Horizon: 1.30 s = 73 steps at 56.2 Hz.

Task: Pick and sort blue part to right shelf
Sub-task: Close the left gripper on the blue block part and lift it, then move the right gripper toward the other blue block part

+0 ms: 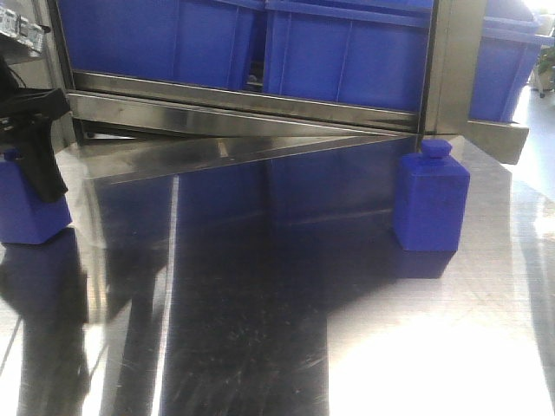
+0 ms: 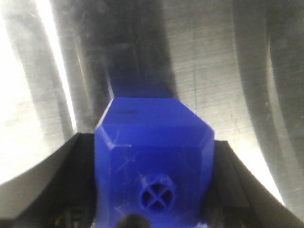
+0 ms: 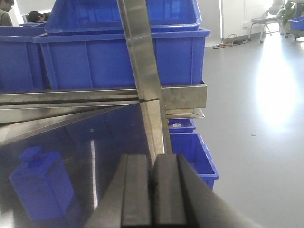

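The blue part (image 1: 26, 208) is at the steel table's (image 1: 260, 347) left edge, clamped between the left gripper's (image 2: 151, 142) fingers, so the pick looks made. Next it needs lifting and carrying to the right shelf (image 1: 447, 69), clearing a second blue part (image 1: 431, 204) beside its post. The right gripper (image 3: 153, 190) is pressed closed, empty.
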Motion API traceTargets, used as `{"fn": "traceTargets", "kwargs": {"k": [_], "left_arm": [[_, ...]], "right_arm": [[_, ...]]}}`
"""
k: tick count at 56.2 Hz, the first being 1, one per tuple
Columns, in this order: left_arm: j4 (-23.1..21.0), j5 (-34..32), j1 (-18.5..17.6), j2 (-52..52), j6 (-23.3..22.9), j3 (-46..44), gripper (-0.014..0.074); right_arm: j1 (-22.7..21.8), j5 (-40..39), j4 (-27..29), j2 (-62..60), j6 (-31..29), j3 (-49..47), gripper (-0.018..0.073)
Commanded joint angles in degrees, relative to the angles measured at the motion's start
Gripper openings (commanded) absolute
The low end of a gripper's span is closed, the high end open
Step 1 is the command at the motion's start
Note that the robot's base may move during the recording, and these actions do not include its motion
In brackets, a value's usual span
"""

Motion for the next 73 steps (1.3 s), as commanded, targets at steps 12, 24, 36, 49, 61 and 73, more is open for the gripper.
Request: {"fn": "traceTargets", "kwargs": {"k": [12, 24, 36, 49, 61, 73], "left_arm": [[-0.9, 0.3, -0.2, -6.3, -0.1, -5.1, 0.0244], [-0.9, -3.5, -0.2, -16.1, -0.1, -4.7, 0.0244], [-0.9, -10.1, -0.2, -27.6, -0.1, 1.7, 0.0244], [-0.9, -17.5, -0.2, -38.9, -0.1, 14.3, 0.0244], [-0.9, -24.2, -0.2, -47.6, -0.1, 23.6, 0.0244], [-0.9, -31.9, -0.2, -55.5, 0.0, 30.7, 0.0244]], "right_arm": [[-0.3, -4.9, -0.2, -0.7, -0.4, -0.4, 0.0058], [-0.3, -5.1, -0.2, -0.7, -0.4, -0.4, 0.0058], [-0.3, -5.7, -0.2, -0.7, -0.4, -0.4, 0.0058], [-0.3, -4.2, -0.8, -0.6, -0.4, -4.4, 0.0058], [1.6, 6.4, -3.1, 1.8, -0.7, -13.9, 0.0058], [10.8, 20.1, -3.1, 15.5, -8.1, -29.2, 0.0058]]}}
